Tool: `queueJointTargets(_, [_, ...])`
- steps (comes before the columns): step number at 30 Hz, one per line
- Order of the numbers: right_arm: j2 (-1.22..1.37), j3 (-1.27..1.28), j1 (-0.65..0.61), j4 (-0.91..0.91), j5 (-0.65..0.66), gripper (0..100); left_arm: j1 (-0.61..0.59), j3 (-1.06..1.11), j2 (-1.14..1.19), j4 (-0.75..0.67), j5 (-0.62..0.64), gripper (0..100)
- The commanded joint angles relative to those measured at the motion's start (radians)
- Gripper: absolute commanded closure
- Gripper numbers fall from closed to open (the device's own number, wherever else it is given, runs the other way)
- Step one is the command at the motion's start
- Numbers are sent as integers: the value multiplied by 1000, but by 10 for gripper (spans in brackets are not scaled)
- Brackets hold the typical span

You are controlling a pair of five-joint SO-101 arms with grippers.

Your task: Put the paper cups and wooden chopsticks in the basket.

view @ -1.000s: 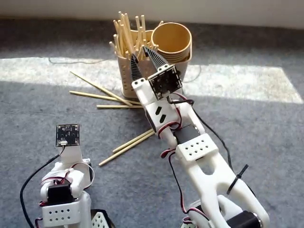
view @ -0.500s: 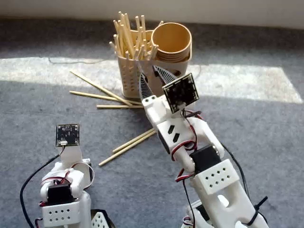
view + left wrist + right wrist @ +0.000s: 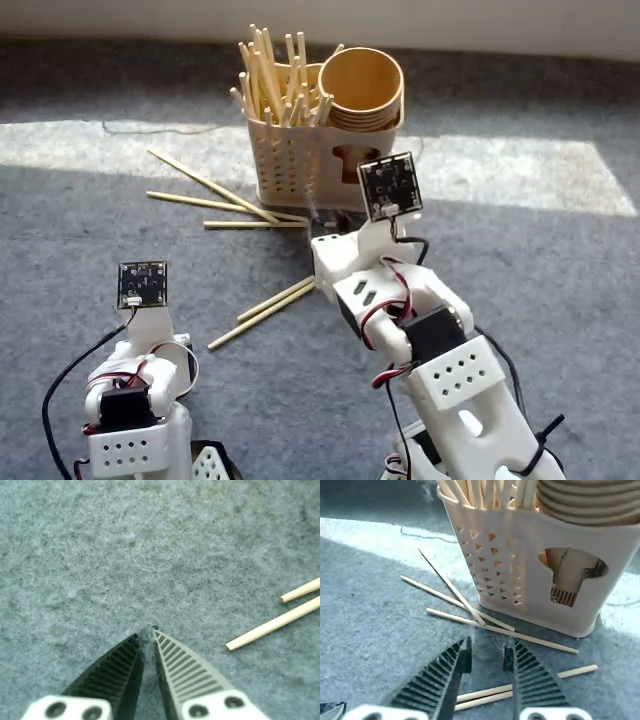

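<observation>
The cream basket (image 3: 300, 170) stands at the back of the carpet, holding a bundle of wooden chopsticks (image 3: 275, 80) and a stack of paper cups (image 3: 362, 85). Three loose chopsticks (image 3: 215, 200) lie fanned out left of its base, and two more (image 3: 265, 310) lie side by side nearer the arms. My right gripper (image 3: 487, 656) is open and holds nothing. It hangs well above the carpet just in front of the basket (image 3: 530, 580), between the crossed chopsticks (image 3: 470, 615) and the pair (image 3: 520, 689). My left gripper (image 3: 146, 634) is shut over bare carpet, beside two chopstick ends (image 3: 275, 625).
Grey carpet covers the whole floor, with a sunlit band (image 3: 520, 170) across the back. The right arm (image 3: 420, 330) stretches up the middle; the left arm (image 3: 135, 400) is folded at the near left. A thin cable (image 3: 150, 128) lies left of the basket.
The right arm drew back from the basket's rim and tipped its open gripper down toward the carpet in front of the basket. The left arm has not moved.
</observation>
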Motion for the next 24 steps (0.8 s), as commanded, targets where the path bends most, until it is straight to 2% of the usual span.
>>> queueJointTargets(1, [-15, -16, 19, 33, -29, 879, -5, 19, -8, 3, -5, 993])
queueJointTargets(9, [248, -30, 21, 45, -141, 879, -5, 19, -8, 3, -5, 993])
queueJointTargets(18, [499, -139, 21, 45, -459, 879, -5, 19, -8, 3, -5, 993])
queueJointTargets(24, [636, -188, 22, 47, -594, 879, -5, 19, -8, 3, -5, 993])
